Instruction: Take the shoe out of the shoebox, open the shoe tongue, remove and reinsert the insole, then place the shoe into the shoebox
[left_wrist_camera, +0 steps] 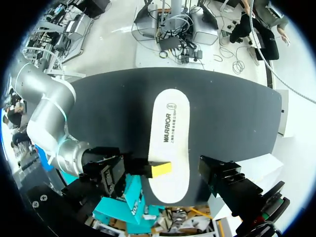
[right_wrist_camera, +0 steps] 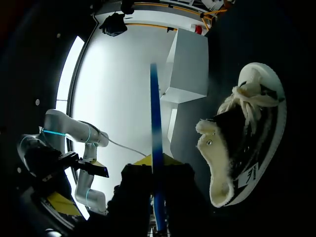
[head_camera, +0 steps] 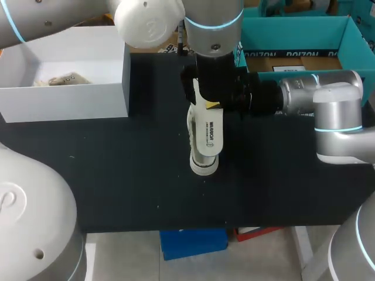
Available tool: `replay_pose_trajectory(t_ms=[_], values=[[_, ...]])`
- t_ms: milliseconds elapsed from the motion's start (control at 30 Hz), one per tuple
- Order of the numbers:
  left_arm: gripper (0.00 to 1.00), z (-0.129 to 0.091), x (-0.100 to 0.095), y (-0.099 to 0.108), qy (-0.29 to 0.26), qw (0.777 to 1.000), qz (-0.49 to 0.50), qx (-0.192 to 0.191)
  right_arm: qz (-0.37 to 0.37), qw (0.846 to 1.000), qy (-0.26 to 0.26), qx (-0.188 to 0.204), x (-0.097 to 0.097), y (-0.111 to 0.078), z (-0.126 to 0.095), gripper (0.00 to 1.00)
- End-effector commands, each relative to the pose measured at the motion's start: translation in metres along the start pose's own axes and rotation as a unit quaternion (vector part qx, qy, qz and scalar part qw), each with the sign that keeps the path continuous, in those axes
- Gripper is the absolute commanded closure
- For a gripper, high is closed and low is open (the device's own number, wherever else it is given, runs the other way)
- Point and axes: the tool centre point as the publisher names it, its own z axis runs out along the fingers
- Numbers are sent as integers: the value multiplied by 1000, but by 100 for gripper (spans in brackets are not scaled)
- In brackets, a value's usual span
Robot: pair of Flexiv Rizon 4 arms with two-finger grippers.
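My right gripper (head_camera: pixel 214 105) comes in from the right, shut on the edge of the insole (head_camera: pixel 208 133). The insole hangs white printed side up over the middle of the table. Seen edge-on from the right wrist, the insole (right_wrist_camera: pixel 155 123) is a thin blue strip between my right gripper's (right_wrist_camera: pixel 158 185) fingers. The black shoe (right_wrist_camera: pixel 247 140), with white fleece lining, laces and sole, stands upright on the black table beside that gripper. Its heel (head_camera: pixel 204 164) shows under the insole. My left gripper (left_wrist_camera: pixel 163 195) hangs open above the insole (left_wrist_camera: pixel 170 133), nothing in it. The white shoebox (head_camera: pixel 64 93) stands at the back left.
A teal cardboard box (head_camera: pixel 293 29) stands at the back right, behind my right arm (head_camera: pixel 328 99). Crumpled paper (head_camera: pixel 61 79) lies inside the white shoebox. The black table top (head_camera: pixel 117 175) stretches out to the front and left of the shoe.
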Motion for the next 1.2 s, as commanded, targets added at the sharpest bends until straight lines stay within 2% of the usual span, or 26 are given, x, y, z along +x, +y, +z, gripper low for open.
replay_pose_trajectory(t_ms=[33, 467, 733, 1000, 1067, 1133, 1200], values=[[0, 3, 4, -15, 0, 1000, 3, -4, 0, 1000, 0, 0, -1, 0, 1, 100], [0, 0, 11, -54, -5, 1000, 7, 1, 0, 1000, 0, 0, -1, 0, 1, 100], [0, -5, 14, -66, -10, 1000, 9, 3, 0, 1000, 0, 0, -1, 0, 1, 100], [0, -5, 19, -64, -25, 1000, 0, 2, 0, 1000, 0, 0, -1, 0, 1, 100], [0, -5, 21, -62, -42, 999, -6, 3, 0, 1000, 0, 0, -1, 0, 1, 100], [0, -6, 25, -57, -88, 996, -12, 6, 0, 1000, 0, 0, -1, 0, 1, 100], [0, -3, 29, -51, -110, 993, -31, 8, 0, 1000, 0, 0, -1, 0, 1, 100]])
